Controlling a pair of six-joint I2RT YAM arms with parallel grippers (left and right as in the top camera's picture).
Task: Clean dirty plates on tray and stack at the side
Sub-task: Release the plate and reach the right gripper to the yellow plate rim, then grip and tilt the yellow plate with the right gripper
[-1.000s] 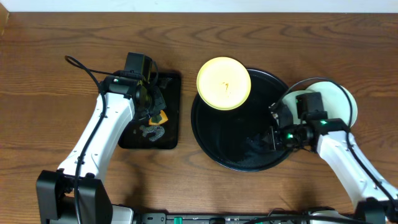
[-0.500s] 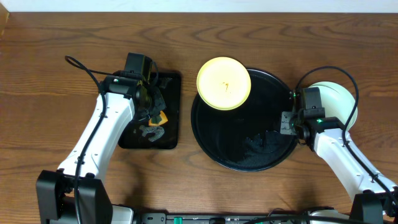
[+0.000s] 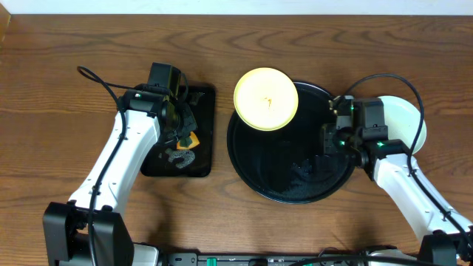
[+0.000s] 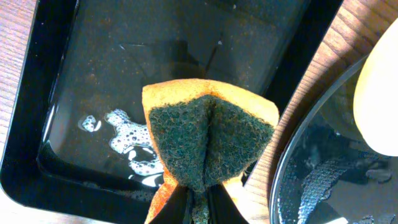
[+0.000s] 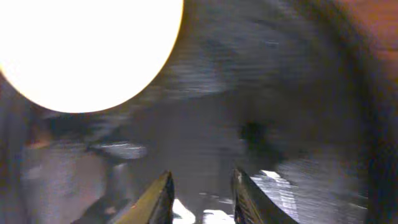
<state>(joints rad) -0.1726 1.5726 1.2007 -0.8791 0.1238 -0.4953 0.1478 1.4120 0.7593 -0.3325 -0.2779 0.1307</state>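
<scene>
The right gripper [image 5: 202,177] is hovering released over the tray [image 3: 270,181], the yellow plate [image 3: 266,99] lying apart on its far rim; the left gripper [image 4: 198,194] is grasping a sponge [image 4: 208,140].

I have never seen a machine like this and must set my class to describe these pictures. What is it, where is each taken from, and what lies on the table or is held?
It is a robot with two white arms, each ending in a two-finger gripper. One picture looks down from above the table; the other two come from cameras on the wrists. On the table lie a round black tray, a yellow plate overlapping its rim, a pale plate to its right, and a small rectangular tray holding soapy water. The left gripper pinches a folded sponge over that small tray. The right gripper is open and empty over the round tray; its picture is blurred.
</scene>
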